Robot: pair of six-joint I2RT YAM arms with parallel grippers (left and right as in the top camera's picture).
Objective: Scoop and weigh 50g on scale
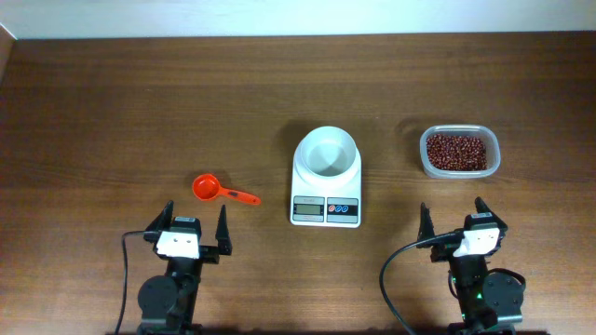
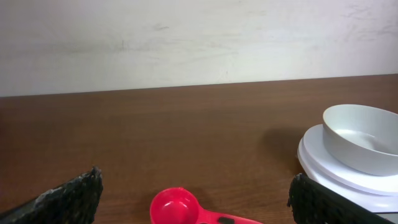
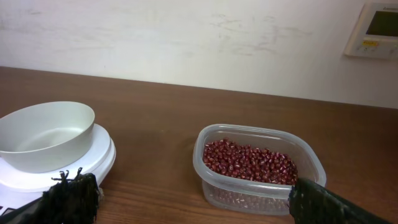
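Observation:
The white scale (image 1: 325, 210) stands at mid-table with a round white bowl (image 1: 326, 151) on its platform; its display faces the near edge. A red scoop (image 1: 207, 187) lies left of it, handle pointing right. A clear tub of red beans (image 1: 458, 152) sits to the right. My left gripper (image 1: 196, 212) is open just short of the scoop (image 2: 176, 206), which lies between its fingers and ahead of them in the left wrist view. My right gripper (image 1: 453, 209) is open and empty, short of the tub (image 3: 258, 165), with the bowl (image 3: 46, 134) to its left.
The brown wooden table ends at a pale wall along its far edge (image 1: 298, 35). A wall control panel (image 3: 376, 28) shows at the upper right of the right wrist view. Black cables (image 1: 391, 270) run beside both arm bases near the front edge.

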